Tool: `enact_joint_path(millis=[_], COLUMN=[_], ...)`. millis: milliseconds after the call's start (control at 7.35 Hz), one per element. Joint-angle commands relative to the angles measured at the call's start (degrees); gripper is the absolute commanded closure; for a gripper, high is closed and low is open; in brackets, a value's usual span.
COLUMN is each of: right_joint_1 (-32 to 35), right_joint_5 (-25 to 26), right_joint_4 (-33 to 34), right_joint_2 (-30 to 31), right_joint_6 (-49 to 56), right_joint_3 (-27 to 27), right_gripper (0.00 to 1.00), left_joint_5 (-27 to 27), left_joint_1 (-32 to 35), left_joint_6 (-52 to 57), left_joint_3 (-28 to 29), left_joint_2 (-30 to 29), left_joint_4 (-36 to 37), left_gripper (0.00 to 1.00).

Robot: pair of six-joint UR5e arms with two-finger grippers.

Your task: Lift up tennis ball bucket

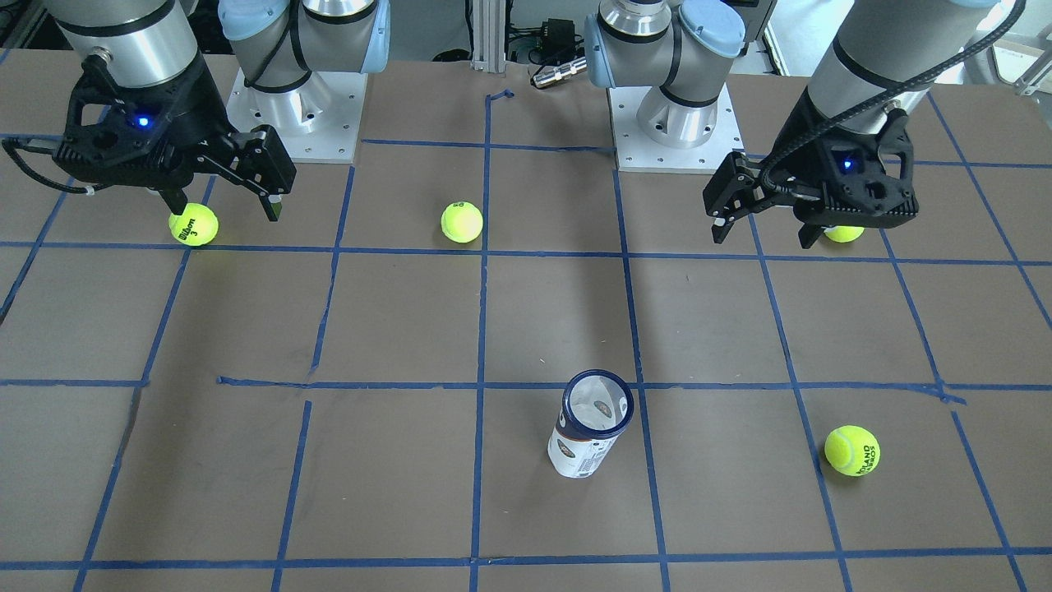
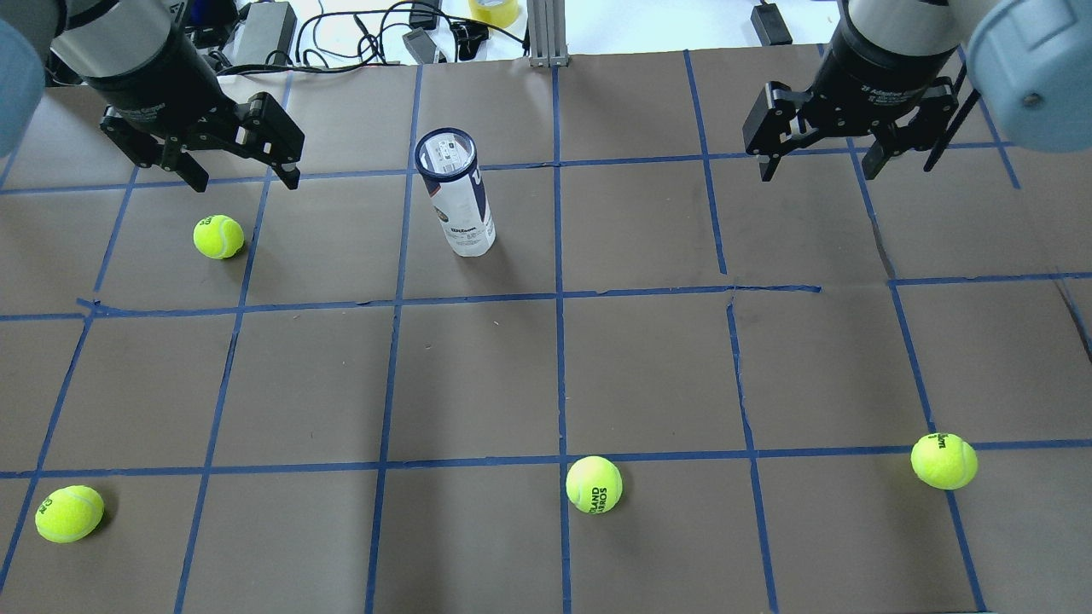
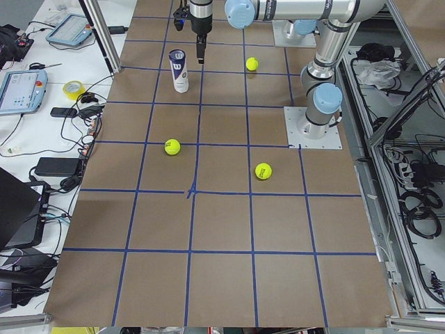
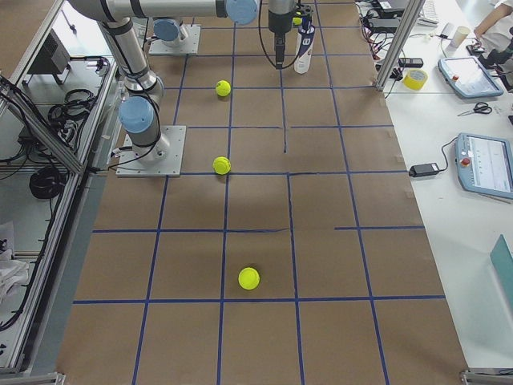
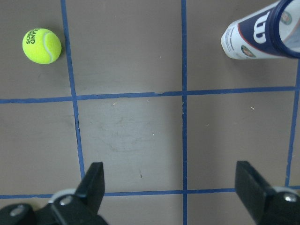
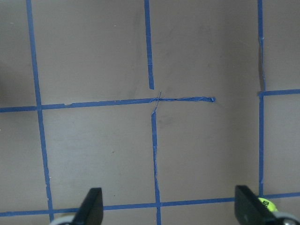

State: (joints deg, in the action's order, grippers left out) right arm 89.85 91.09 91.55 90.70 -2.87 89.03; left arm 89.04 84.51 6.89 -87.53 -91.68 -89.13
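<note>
The tennis ball bucket [image 2: 456, 192] stands upright on the brown table, a clear can with a dark blue rim and a white and navy label, and looks empty. It also shows in the front view [image 1: 588, 427] and at the top right of the left wrist view [image 5: 255, 40]. My left gripper [image 2: 245, 182] is open and empty, hanging above the table to the bucket's left; in the front view [image 1: 764, 240] it is on the right. My right gripper [image 2: 817, 174] is open and empty, far to the bucket's right, and its wrist view shows no bucket.
Several loose yellow-green tennis balls lie on the taped grid: one [image 2: 218, 236] below the left gripper, one [image 2: 69, 513] at the near left, one [image 2: 594, 484] at the near middle, one [image 2: 943, 460] at the near right. Cables and gear [image 2: 273, 26] lie beyond the far edge.
</note>
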Motion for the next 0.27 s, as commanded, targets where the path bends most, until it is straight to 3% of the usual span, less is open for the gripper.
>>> enact_joint_path(millis=[0, 136], right_joint_1=[0.0, 0.1], right_joint_5=[0.1, 0.1], right_joint_4=[-0.5, -0.4], right_joint_2=[1.1, 1.1], right_joint_6=[-0.1, -0.2], right_joint_3=[0.0, 0.2], right_gripper=[0.0, 0.0], left_joint_5=[0.0, -0.1], left_joint_1=[-0.4, -0.4], left_joint_6=[0.1, 0.0], left_joint_3=[-0.3, -0.5], left_joint_2=[0.4, 0.5], left_joint_4=[-0.2, -0.2], left_gripper=[0.0, 0.0])
